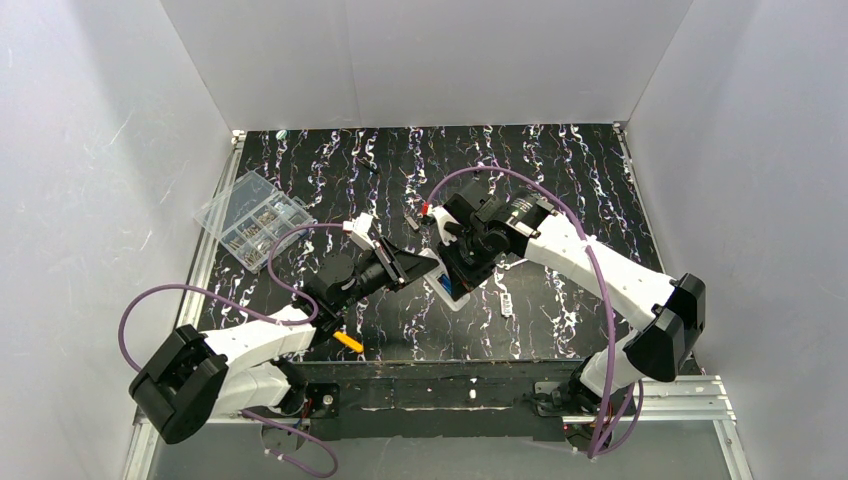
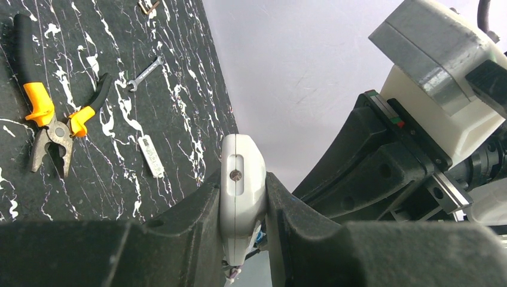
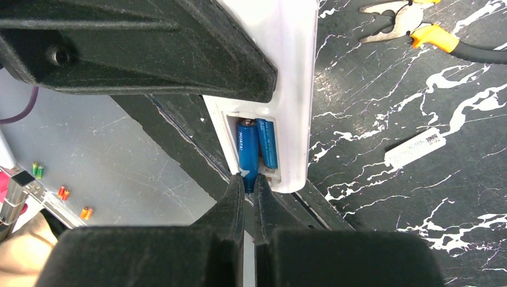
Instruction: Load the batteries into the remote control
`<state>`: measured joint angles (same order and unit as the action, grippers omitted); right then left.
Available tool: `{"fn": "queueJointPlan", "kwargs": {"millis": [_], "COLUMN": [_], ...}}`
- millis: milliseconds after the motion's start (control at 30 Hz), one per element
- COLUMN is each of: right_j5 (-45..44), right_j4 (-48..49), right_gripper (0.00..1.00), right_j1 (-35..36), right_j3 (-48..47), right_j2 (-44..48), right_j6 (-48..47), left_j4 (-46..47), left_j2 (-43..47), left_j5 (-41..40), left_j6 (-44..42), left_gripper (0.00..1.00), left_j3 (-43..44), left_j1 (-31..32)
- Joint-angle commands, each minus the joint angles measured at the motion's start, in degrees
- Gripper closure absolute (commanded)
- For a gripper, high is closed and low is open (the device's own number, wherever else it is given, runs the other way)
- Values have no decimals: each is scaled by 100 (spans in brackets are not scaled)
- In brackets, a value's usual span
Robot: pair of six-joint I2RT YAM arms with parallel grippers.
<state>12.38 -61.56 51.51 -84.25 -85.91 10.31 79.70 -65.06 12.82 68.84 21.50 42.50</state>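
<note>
The white remote control [image 2: 242, 185] is pinched edge-on between the black fingers of my left gripper [image 2: 242, 192], held above the table's middle [image 1: 452, 287]. In the right wrist view its back recess faces me with two blue batteries side by side. The left battery [image 3: 247, 152] sticks out of the recess's lower end, and my right gripper [image 3: 249, 182] is shut on that end. The other battery [image 3: 268, 143] lies seated beside it. From above, the two grippers [image 1: 415, 265] [image 1: 457, 268] meet at the remote.
Pliers [image 2: 51, 119] with yellow and black handles lie on the black marbled table. A small wrench [image 2: 145, 73] and a white label strip [image 3: 415, 147] lie nearby. A clear compartment box [image 1: 255, 215] sits at the far left. White walls enclose the table.
</note>
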Motion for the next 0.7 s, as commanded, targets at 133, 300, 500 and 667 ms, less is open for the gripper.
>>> {"fn": "queueJointPlan", "kwargs": {"millis": [133,300,500,667], "right_j5": [-447,-544,-555,-565], "right_j4": [271,290,303,311], "right_gripper": [98,93,89,85], "right_j1": [-39,-40,-38,-39], "right_j3": [-166,-150,-132,-96], "right_j2": [47,63,65,90], "right_j6": [-112,-133,-151,-217], "left_j4": [763,854,852,847], "left_j2": [56,-24,-20,-39], "left_j5": [223,152,73,63], "left_j6": [222,299,314,323], "left_gripper": [100,100,100,100], "left_j3": [232,211,146,127], "left_j1": [33,32,37,35]}}
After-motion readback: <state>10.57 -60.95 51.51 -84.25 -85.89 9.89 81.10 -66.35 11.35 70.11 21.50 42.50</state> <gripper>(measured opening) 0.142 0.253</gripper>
